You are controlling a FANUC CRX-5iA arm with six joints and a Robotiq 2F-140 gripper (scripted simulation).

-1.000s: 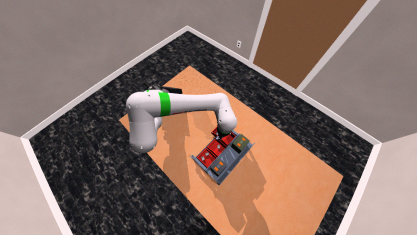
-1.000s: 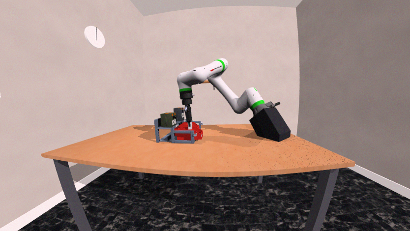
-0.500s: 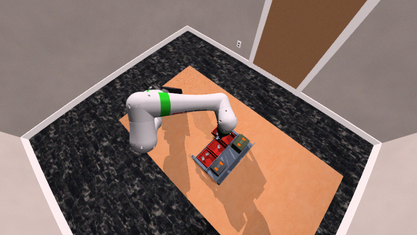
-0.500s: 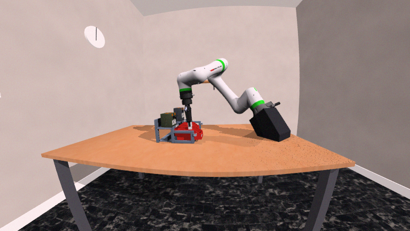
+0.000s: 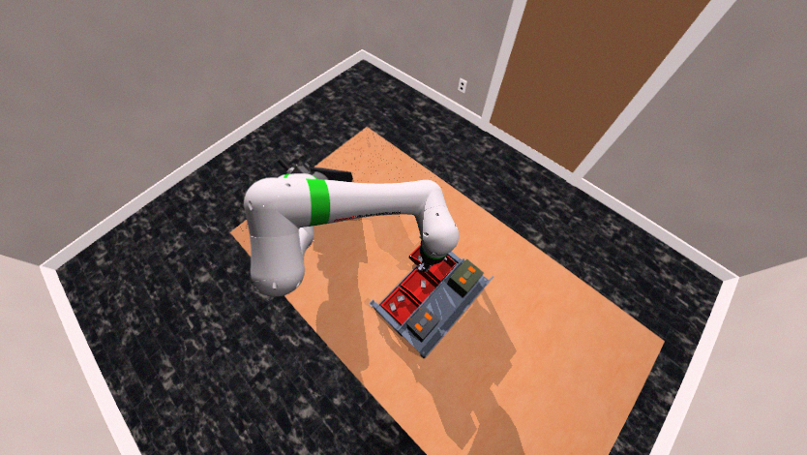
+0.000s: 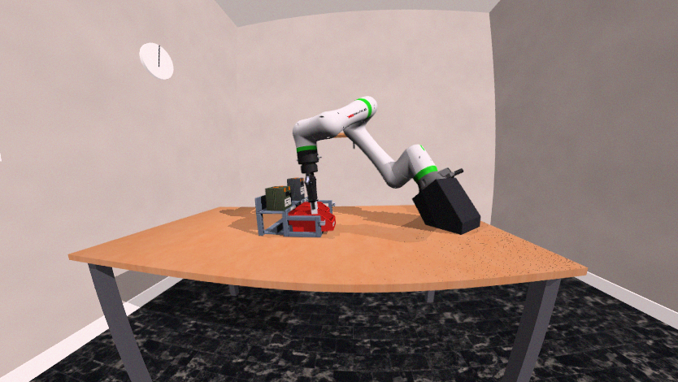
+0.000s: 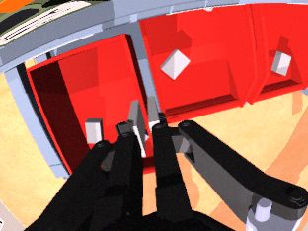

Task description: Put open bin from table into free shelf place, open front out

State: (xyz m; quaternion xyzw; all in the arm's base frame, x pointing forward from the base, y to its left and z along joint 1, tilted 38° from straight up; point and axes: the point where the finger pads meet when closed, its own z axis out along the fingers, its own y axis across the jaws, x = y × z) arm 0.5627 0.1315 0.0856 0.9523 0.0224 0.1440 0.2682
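Three red open bins stand side by side in the grey shelf (image 5: 434, 308). The end bin nearest the arm (image 5: 439, 265) shows in the wrist view (image 7: 82, 103) with a small grey part (image 7: 94, 130) inside. It looks tilted and askew, with its open front sticking out past the row. My gripper (image 7: 146, 110) hangs over this bin's front. Its fingertips straddle the thin side wall next to the middle bin (image 7: 192, 60), standing a little apart and not pressing on it. From the side, the gripper (image 6: 312, 204) points straight down at the bins (image 6: 310, 219).
The middle bin holds a grey part (image 7: 176, 64), and so does the far bin (image 7: 280, 62). A green box (image 5: 464, 277) and a dark grey box (image 5: 424, 322) sit on the shelf's top board behind the bins. The arm's black base (image 6: 445, 206) stands at the table's far right.
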